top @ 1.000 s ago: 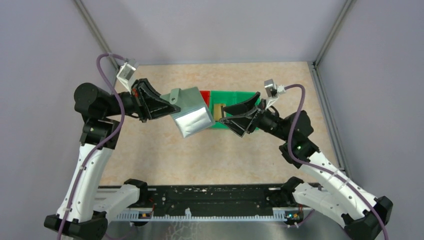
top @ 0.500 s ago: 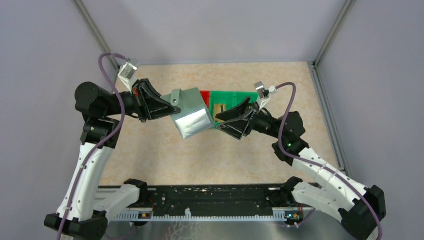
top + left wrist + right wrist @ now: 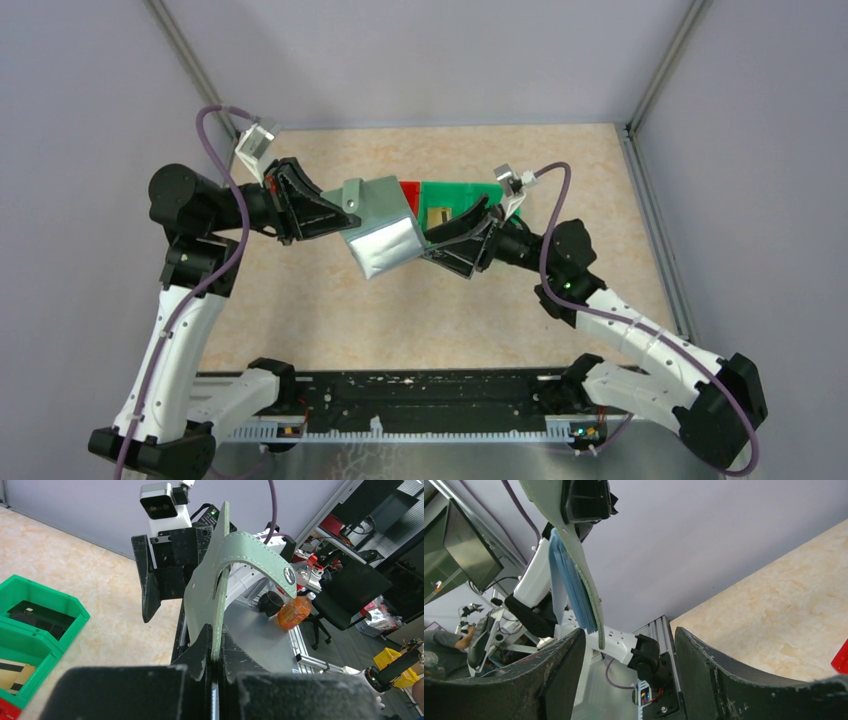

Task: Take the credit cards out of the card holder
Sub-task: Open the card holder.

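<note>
My left gripper is shut on the pale grey-green card holder and holds it above the table, opened out. A silvery-grey part hangs at its lower right. In the left wrist view the holder stands edge-on between my shut fingertips, its closing tab curling over. My right gripper is open at the holder's right edge. In the right wrist view a stack of bluish card edges sticks out of the holder, just above my open gripper, close to its left finger.
A red bin and green bins sit on the table behind the holder, one with a tan item inside. The green bins also show in the left wrist view. Grey walls close in the table on three sides.
My right gripper has moved left, up to the right edge of the held card holder, still open. The left arm and the holder have stayed put.
</note>
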Tool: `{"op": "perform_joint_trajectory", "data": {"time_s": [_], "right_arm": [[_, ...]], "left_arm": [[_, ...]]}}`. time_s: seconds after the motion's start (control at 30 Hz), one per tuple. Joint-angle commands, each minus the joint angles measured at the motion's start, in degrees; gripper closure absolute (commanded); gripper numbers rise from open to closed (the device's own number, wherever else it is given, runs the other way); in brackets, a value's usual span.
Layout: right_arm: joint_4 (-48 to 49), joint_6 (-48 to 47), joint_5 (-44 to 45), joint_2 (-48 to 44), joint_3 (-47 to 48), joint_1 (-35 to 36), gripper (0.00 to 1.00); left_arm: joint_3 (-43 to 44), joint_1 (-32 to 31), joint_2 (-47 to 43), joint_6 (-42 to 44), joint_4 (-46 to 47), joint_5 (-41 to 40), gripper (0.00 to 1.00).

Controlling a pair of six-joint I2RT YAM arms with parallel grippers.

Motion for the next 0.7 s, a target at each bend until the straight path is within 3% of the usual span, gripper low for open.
{"op": "perform_joint_trajectory", "data": {"time_s": [0.0,0.33,0.53,0.67], "right_arm": [[4.0,-1.3,1.3,1.7,1.8,0.8,0.36],[7.9,-0.4,1.8,5.3,4.6,3.2,0.37],[10.2,1.2,-6.1,7.3,5.9,4.1,0.37],[6.7,-0.3,-9.7,7.5,7.1,4.3,0.37]], "left_arm": [[1.9,-0.2,-0.2,-0.6,0.9,0.5,1.00],[1.9,-0.2,-0.9,0.2,0.4,0.9,1.00],[1.5,-0.2,-1.1,1.1,-0.1,1.0,1.00],[1.6,-0.2,-1.2,1.5,-0.3,1.0,1.00]]}}
